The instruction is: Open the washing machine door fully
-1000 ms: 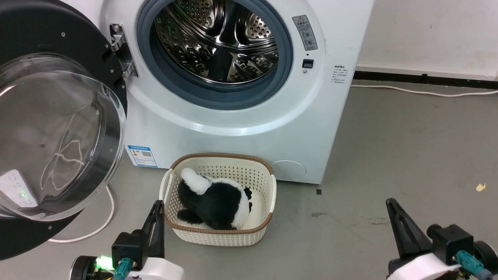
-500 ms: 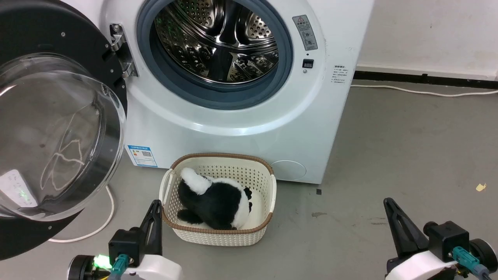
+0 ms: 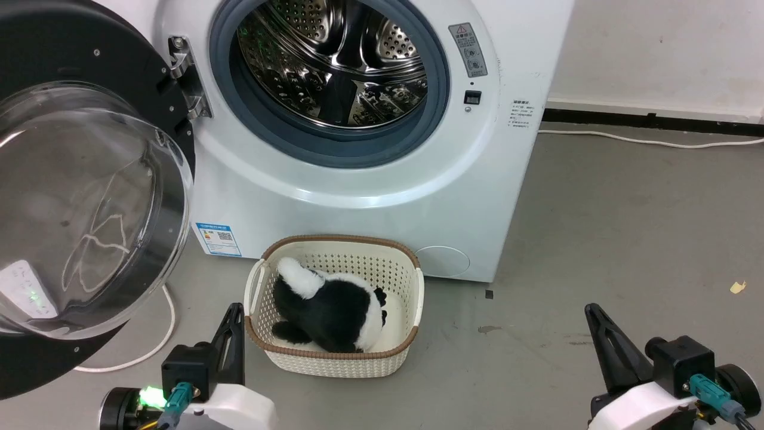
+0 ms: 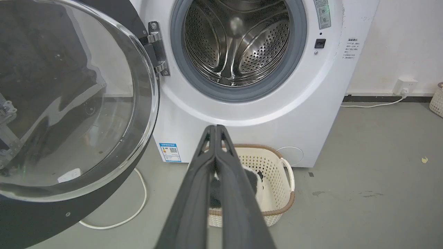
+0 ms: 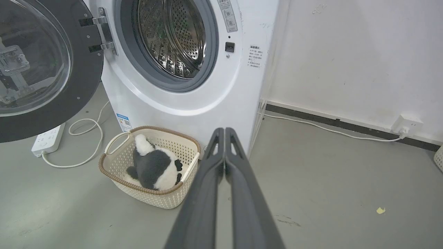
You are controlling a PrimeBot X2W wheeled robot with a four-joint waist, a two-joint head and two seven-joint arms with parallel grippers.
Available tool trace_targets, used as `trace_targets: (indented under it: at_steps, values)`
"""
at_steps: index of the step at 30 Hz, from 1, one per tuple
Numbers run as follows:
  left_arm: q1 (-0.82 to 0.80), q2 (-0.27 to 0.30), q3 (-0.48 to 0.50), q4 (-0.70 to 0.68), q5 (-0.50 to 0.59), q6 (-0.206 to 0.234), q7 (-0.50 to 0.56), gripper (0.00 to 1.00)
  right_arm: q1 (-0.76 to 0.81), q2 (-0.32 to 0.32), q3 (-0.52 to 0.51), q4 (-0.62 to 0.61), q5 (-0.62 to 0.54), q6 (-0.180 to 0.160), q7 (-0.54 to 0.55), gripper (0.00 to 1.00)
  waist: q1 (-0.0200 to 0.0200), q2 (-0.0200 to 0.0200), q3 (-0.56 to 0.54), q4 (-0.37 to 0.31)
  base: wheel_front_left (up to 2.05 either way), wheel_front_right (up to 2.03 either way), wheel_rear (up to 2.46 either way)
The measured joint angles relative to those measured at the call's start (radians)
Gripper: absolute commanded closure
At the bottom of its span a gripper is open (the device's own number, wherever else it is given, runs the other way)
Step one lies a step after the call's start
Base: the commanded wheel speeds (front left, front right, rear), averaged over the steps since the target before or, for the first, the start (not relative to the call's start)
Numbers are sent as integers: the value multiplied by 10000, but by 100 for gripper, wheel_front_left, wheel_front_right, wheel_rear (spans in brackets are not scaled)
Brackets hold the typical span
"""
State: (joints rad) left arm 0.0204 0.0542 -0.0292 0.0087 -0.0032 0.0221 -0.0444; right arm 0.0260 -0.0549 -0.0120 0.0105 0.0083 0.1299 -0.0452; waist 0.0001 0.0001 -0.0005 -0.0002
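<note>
In the head view the washing machine door [image 3: 77, 203] stands at the left edge, swung wide off the washing machine [image 3: 358, 197], whose drum [image 3: 334, 60] gapes at top centre; the left gripper [image 3: 237, 313] at lower left and the right gripper [image 3: 594, 315] at lower right touch nothing. The left wrist view shows that gripper's fingers [image 4: 193, 193] pressed together, and the door upright at left, a round disc without a long axis, its glass bulge facing the camera. In the right wrist view the other gripper's two prongs are likewise together on nothing; the opening looks done, or a last push short.
</note>
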Motion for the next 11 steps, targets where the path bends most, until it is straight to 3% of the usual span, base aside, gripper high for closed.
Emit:
trace_targets:
  at_steps: [11]
  values:
    - [-12, -13, 130, -21, 2, -79, 207, 100, -105, 2, 48, -29, -2, 0, 236, 100, 0, 0, 3, 1, 0, 0, 0]
